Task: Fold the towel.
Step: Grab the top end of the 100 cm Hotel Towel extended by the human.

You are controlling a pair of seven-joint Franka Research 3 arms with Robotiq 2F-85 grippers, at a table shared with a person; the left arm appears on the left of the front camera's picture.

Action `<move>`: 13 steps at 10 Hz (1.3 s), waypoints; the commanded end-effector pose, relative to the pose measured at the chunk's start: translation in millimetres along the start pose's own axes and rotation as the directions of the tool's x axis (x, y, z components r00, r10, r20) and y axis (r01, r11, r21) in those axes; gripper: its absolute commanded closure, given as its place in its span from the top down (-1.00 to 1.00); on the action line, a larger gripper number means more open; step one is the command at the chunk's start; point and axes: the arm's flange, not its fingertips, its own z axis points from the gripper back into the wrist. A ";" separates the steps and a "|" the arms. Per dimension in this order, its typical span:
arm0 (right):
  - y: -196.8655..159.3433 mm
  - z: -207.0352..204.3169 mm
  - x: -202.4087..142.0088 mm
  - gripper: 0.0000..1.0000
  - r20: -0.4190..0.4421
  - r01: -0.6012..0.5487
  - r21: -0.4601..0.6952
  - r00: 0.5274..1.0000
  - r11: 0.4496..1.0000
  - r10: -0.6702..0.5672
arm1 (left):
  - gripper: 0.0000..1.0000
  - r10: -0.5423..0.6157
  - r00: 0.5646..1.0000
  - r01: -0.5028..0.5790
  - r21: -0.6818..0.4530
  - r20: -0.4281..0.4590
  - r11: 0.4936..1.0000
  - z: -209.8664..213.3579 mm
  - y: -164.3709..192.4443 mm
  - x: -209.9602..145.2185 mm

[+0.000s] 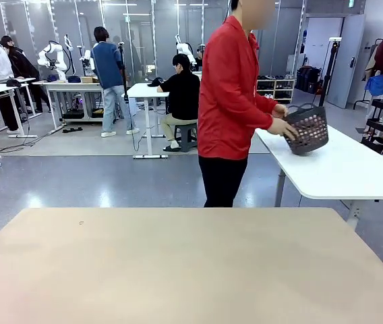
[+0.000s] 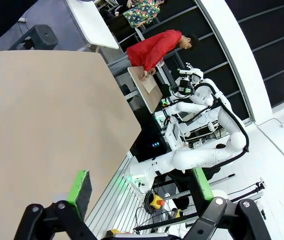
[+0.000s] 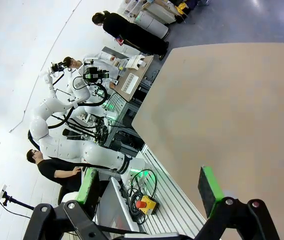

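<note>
Front view, two o'clock: pink towel (image 1: 308, 130) shows through holes in the dark basket (image 1: 301, 113), which a person's hands (image 1: 282, 126) hold on a white table (image 1: 343, 172). My left fingers (image 2: 80, 189) and right fingers (image 3: 209, 187) stand released, empty.

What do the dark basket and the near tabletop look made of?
Basket: likely moulded plastic, dark and matte, judging by the regular grid of holes in its stiff walls. Tabletop: probably laminate or coated board, since it is uniform tan and smooth with a faint sheen and no visible grain.
</note>
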 end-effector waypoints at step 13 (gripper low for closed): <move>-0.8 0.1 -0.4 1.00 0.004 -0.020 0.008 1.000 1.000 0.020 | 1.00 -0.004 1.000 0.004 -0.009 0.001 1.000 -0.3 -0.5 0.2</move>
